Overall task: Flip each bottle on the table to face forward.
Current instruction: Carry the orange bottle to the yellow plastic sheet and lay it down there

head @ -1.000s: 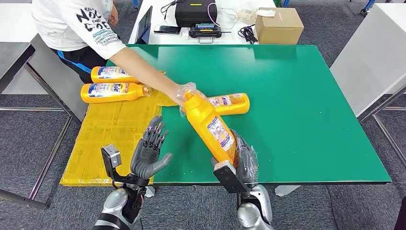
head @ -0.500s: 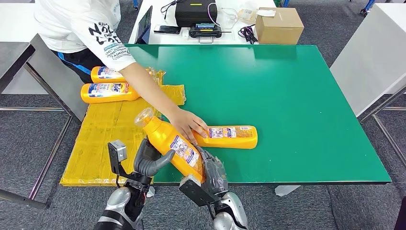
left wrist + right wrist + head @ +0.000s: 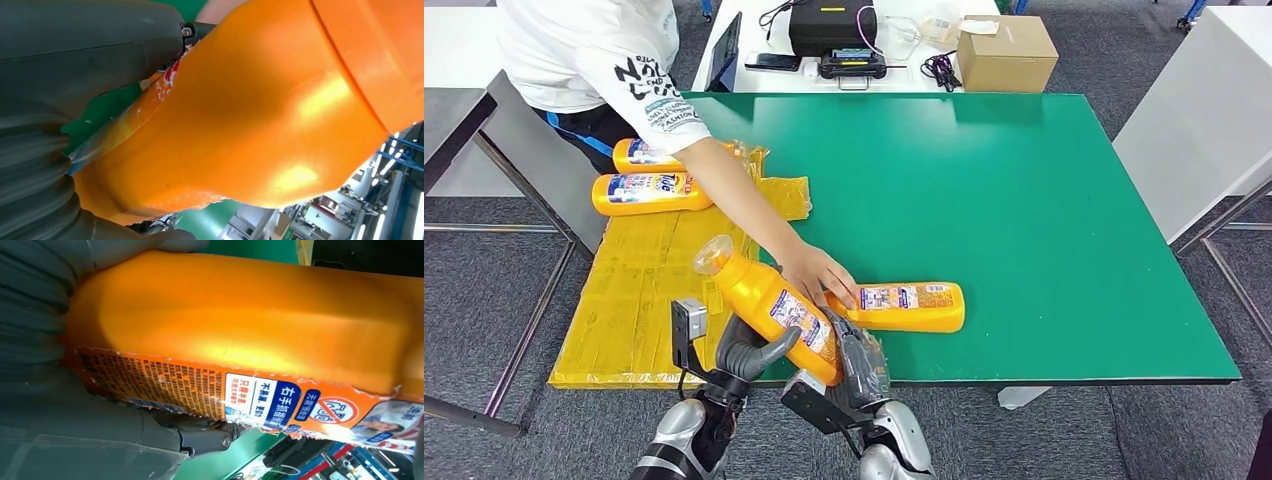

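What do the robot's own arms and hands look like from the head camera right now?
Both arms are shiny silver with rounded joints. The left hand and right hand are dark grey with thick, segmented fingers. A boxy grey camera block sits on a bracket at each wrist, with thin black cables nearby.

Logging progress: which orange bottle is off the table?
The orange bottle held tilted between both hands, near the front edge; the other three lie flat.

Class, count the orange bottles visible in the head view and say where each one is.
4. One held bottle is gripped by the right hand and left hand; one lying bottle is under a person's hand; two more, and, lie on the yellow mat. The person's arm may hide others.
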Controlling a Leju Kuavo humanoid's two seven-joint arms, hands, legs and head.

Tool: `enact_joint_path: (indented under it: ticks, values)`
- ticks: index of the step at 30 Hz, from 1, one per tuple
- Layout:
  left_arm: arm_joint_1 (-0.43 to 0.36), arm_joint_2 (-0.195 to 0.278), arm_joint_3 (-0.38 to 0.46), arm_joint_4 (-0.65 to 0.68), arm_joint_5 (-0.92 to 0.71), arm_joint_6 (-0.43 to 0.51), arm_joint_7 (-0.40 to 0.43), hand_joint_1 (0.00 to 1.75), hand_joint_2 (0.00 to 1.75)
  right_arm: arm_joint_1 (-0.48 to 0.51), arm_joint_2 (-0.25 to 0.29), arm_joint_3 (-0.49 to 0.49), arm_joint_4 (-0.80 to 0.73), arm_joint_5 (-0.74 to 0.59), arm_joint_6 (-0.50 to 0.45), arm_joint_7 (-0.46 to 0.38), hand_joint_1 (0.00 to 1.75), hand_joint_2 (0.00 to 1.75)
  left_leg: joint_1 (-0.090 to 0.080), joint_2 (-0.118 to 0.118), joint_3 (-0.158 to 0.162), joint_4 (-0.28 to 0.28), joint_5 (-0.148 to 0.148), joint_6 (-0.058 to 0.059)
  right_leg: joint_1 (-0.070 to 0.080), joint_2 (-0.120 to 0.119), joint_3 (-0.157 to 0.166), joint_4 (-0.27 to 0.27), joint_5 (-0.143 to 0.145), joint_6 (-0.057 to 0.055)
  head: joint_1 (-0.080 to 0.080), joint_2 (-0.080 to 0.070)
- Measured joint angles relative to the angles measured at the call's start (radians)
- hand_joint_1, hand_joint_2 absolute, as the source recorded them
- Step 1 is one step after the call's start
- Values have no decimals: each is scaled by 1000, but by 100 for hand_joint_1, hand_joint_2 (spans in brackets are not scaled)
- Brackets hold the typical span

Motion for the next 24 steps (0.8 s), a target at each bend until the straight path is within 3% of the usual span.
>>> enact_joint_path:
  ticks: [4, 11, 24]
  values:
    - [1, 1, 1, 2, 53, -47, -12, 175, 175, -18, 1, 8, 26, 6, 4, 7, 175, 175, 0, 0, 0, 0, 0, 0, 0, 0, 0, 0, 0, 0, 0, 0]
    - [8, 2, 21, -14, 166, -121, -22, 175, 175, -50, 11, 23, 72, 20, 10, 10, 175, 175, 0, 1, 0, 0, 0, 0, 0, 0, 0, 0, 0, 0, 0, 0]
    - [20, 2, 44, -37, 194, -125, -26, 175, 175, -73, 19, 39, 101, 23, 12, 10, 175, 175, 0, 1, 0, 0, 0, 0, 0, 1, 0, 0, 0, 0, 0, 0]
